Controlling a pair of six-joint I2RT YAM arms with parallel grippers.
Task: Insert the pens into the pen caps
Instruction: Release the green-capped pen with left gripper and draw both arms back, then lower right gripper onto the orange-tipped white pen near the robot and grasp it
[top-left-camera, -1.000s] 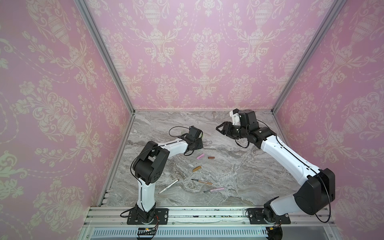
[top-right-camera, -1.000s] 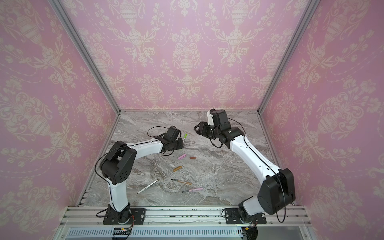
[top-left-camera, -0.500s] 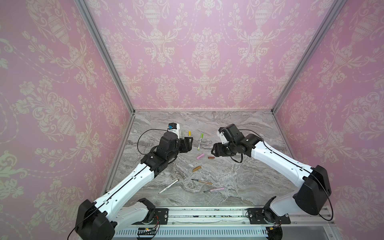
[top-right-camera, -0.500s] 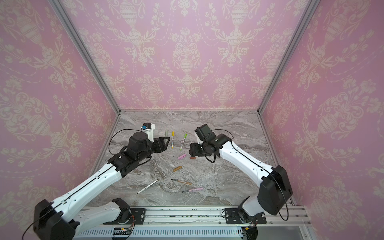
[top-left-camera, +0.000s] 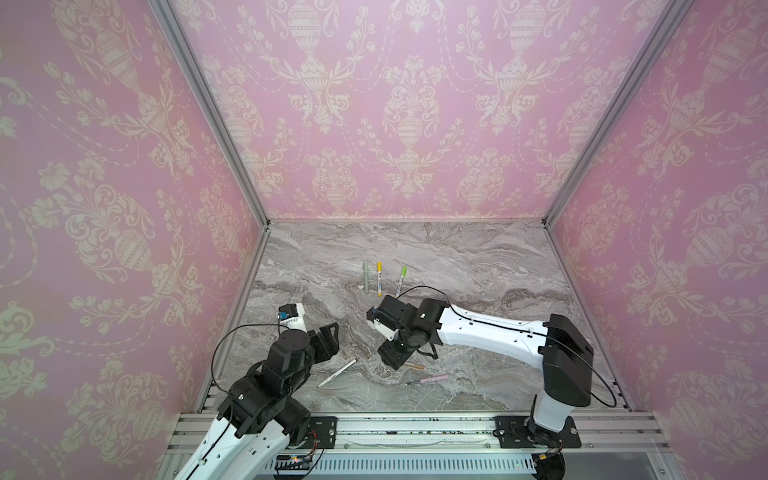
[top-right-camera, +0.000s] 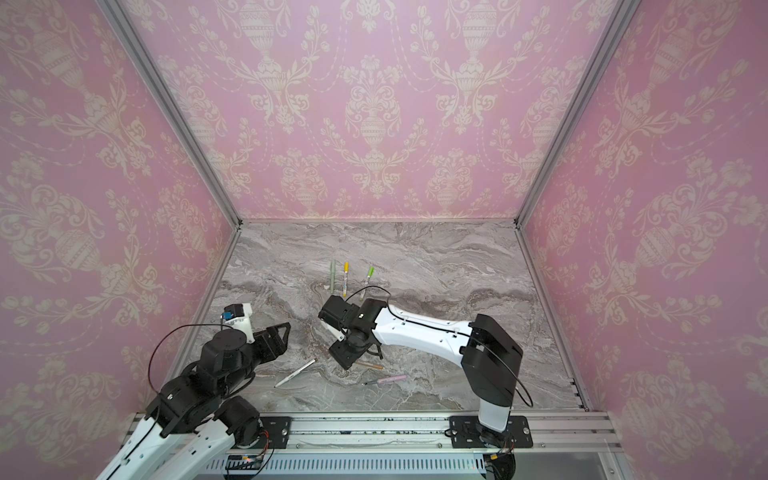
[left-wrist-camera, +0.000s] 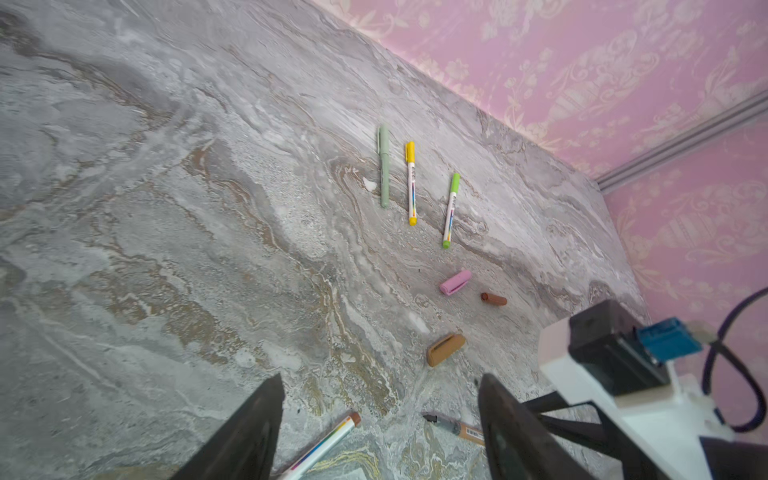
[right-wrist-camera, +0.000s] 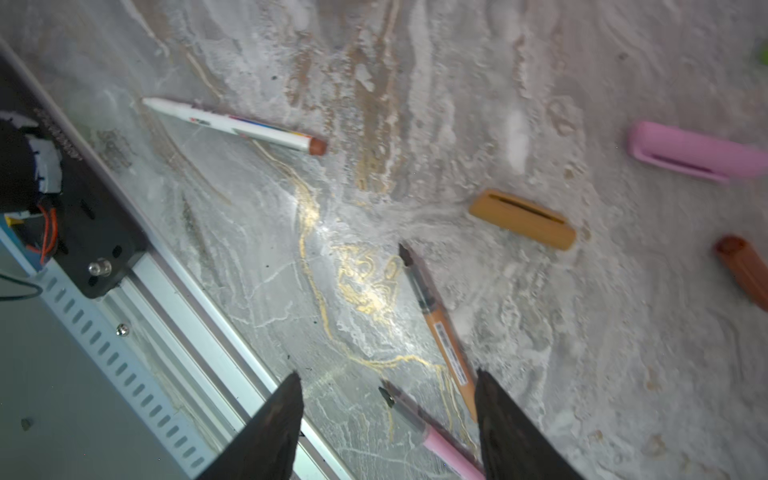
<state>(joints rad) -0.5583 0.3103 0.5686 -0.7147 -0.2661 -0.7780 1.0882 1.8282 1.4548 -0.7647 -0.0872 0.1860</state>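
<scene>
A: Caps first. Which have pens in them?
B: Three. The sage-green pen (left-wrist-camera: 383, 166), yellow-capped pen (left-wrist-camera: 411, 183) and lime-capped pen (left-wrist-camera: 451, 210) all lie capped, side by side, far middle of the table (top-left-camera: 457, 257).
A: Empty caps?
B: The pink cap (left-wrist-camera: 455, 282), dark brown cap (left-wrist-camera: 493, 299) and tan cap (left-wrist-camera: 445, 350) are loose on the marble, apart from each other, with nothing inside.
A: Bare pens?
B: The white pen (top-left-camera: 337, 372), tan pen (right-wrist-camera: 442, 328) and pink pen (top-left-camera: 430, 379) are near the front rail, tips uncovered.
A: Grippers?
B: The left gripper (left-wrist-camera: 381, 376) has its jaws spread and holds nothing, front left, with the white pen just beside it. The right gripper (right-wrist-camera: 386, 374) is also spread and empty, above the tan and pink pens.
A: View differences?
B: Both top views show no loose caps because the right arm covers that spot. Both wrist views show all three. The capped trio shows in both top views and the left wrist view. The right wrist view misses it.
</scene>
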